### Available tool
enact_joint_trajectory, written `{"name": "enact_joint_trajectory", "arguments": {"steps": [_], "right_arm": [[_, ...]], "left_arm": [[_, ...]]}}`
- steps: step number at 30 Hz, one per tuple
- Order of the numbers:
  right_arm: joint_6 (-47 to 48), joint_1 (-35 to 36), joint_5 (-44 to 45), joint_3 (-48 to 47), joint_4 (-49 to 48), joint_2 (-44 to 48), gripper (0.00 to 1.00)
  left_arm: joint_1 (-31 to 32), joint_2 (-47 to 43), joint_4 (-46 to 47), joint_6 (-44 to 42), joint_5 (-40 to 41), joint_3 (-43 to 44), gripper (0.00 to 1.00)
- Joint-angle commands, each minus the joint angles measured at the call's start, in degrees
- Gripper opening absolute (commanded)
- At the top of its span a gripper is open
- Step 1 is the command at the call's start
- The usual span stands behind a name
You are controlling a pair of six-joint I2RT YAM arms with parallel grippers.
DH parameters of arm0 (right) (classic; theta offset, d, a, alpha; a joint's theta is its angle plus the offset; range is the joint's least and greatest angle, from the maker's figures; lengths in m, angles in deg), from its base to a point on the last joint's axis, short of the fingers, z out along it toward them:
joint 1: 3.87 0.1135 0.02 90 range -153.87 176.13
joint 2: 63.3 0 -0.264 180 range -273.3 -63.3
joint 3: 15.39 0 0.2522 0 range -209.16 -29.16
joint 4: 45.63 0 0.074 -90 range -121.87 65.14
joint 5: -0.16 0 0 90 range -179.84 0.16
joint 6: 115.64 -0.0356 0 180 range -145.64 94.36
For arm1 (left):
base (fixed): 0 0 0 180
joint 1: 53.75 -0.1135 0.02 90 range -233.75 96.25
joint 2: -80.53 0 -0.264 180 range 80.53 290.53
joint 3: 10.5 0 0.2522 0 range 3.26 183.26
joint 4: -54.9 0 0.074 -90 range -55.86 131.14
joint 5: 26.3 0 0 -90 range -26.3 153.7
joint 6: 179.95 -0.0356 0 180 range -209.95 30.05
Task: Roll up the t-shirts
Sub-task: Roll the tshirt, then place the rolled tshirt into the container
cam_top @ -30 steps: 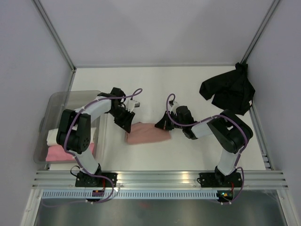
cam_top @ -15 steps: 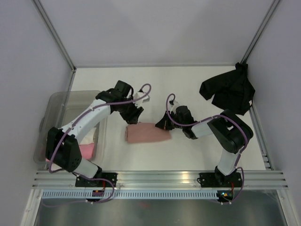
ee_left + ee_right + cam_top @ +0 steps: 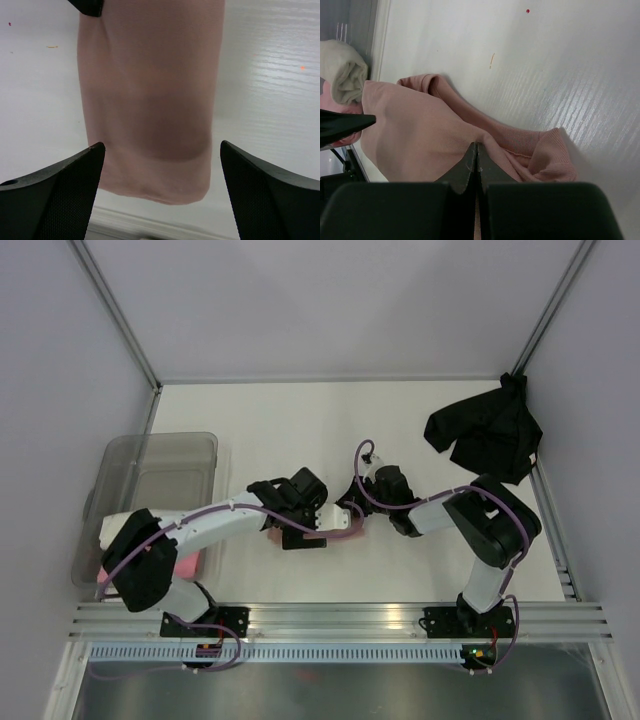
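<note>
The salmon-pink t-shirt (image 3: 338,524) lies folded into a long strip mid-table, mostly hidden under my left gripper (image 3: 302,535). In the left wrist view the strip (image 3: 150,95) runs away from the camera. My left gripper (image 3: 162,144) is open wide, one finger on each side of the strip's near end, apart from the cloth. My right gripper (image 3: 476,146) is shut, pinching a fold of the salmon cloth (image 3: 420,135) near its ribbed collar (image 3: 550,155). A crumpled black t-shirt (image 3: 488,435) lies at the far right. A cream roll (image 3: 342,70) shows in the right wrist view.
The translucent grey bin (image 3: 150,465) stands at the left, with a bright pink roll (image 3: 186,565) showing beside my left arm. The enclosure's frame posts and walls close in the far left and right edges.
My left arm moved a little from beside the salmon t-shirt to over it, and its jaws opened wide over the strip. My right gripper stayed in place, still shut.
</note>
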Motion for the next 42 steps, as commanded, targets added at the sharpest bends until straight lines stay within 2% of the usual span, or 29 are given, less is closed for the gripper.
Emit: {"name": "enact_joint_trajectory", "arguments": {"steps": [1, 20, 23, 25, 26, 30, 33, 36, 39, 42], "right_arm": [[1.6, 0.0, 1.8, 1.4, 2.0, 1.0, 0.0], [3.5, 0.0, -0.4, -1.5, 4.6, 0.8, 0.0], [3.6, -0.1, -1.1, -2.0, 5.0, 1.1, 0.0], [4.3, -0.2, -1.8, -2.8, 5.6, 1.7, 0.0], [5.1, -0.2, -2.1, -3.1, 6.8, 2.6, 0.0], [6.3, -1.5, -5.4, -5.2, 9.5, 5.2, 0.01], [8.8, -3.8, -6.2, -6.5, 13.8, 7.8, 0.02], [13.4, -6.1, -6.2, -7.2, 19.3, 11.1, 0.02], [17.0, -7.1, -6.5, -7.0, 23.5, 15.4, 0.04], [22.9, -7.7, -7.1, -4.9, 24.5, 21.3, 0.1]], "left_arm": [[1.2, 2.3, 6.5, -3.3, 4.3, -2.3, 1.0], [0.6, 13.4, 13.0, -0.6, 6.9, -4.2, 0.99], [0.4, 13.9, 13.0, -1.0, 6.9, -4.3, 0.89], [0.2, 13.2, 13.0, -1.2, 6.7, -4.3, 0.75], [-0.1, 13.0, 13.0, -1.5, 6.5, -4.3, 0.63], [-0.6, 11.5, 12.0, -2.8, 5.0, -3.9, 0.47], [-2.0, 10.8, 7.3, -2.8, 1.2, -1.2, 0.45], [-4.4, 10.9, -1.3, -2.5, -9.4, 3.3, 0.47], [-6.0, 12.1, -6.8, -2.7, -13.3, 6.4, 0.49], [-7.7, 11.0, -7.7, -3.9, -16.3, 6.5, 0.51]]}}
